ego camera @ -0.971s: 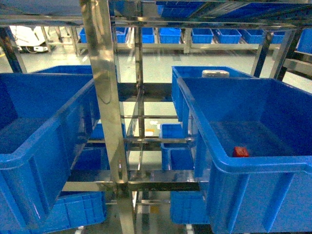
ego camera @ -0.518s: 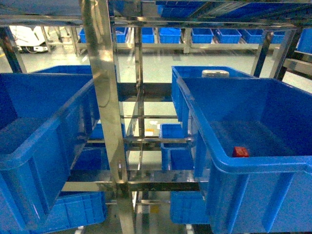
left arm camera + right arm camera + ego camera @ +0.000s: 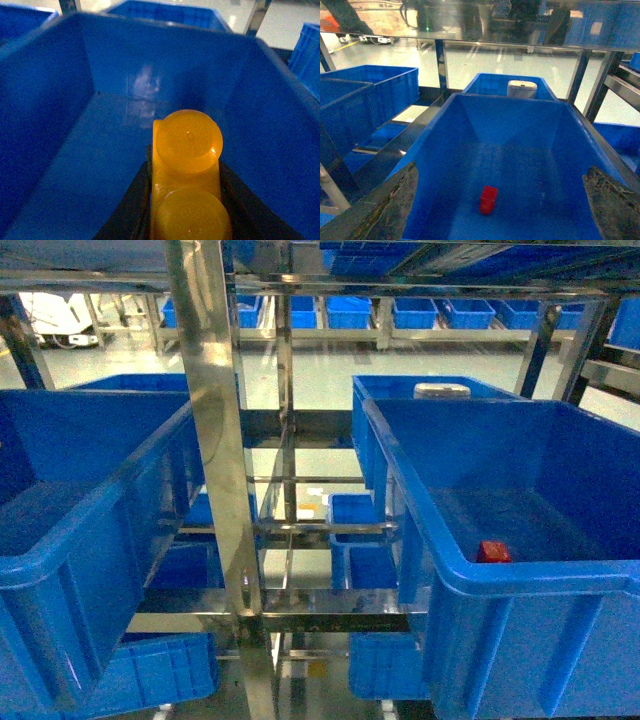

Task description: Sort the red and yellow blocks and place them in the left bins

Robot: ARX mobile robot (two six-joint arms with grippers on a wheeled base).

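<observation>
- Crates first: two deep blue plastic crates with thick rolled rims sit on a shiny steel rack, the left crate [image 3: 80, 510] at 9 o'clock in the head view and the right crate [image 3: 520, 540] at 3 o'clock, with a steel rack upright [image 3: 215, 440] between them.
- Small glossy red plastic block [image 3: 488, 199] lies on the floor of the right crate, at 6 o'clock in the right wrist view; the head view shows it just behind the near rim.
- Right gripper [image 3: 502, 210] hangs above that crate with its worn dark fingers [image 3: 385, 205] spread wide at 8 and 4 o'clock, released and well apart from the red block.
- Left gripper [image 3: 185, 200] is clenched on the long orange-yellow plastic brick with two round studs [image 3: 187, 150], black fingers pressing both sides, at 6 o'clock in the left wrist view.
- Below the brick lies the floor of a deep blue crate.
- White rounded object [image 3: 522, 89] rests in a further blue crate at 12 o'clock.
</observation>
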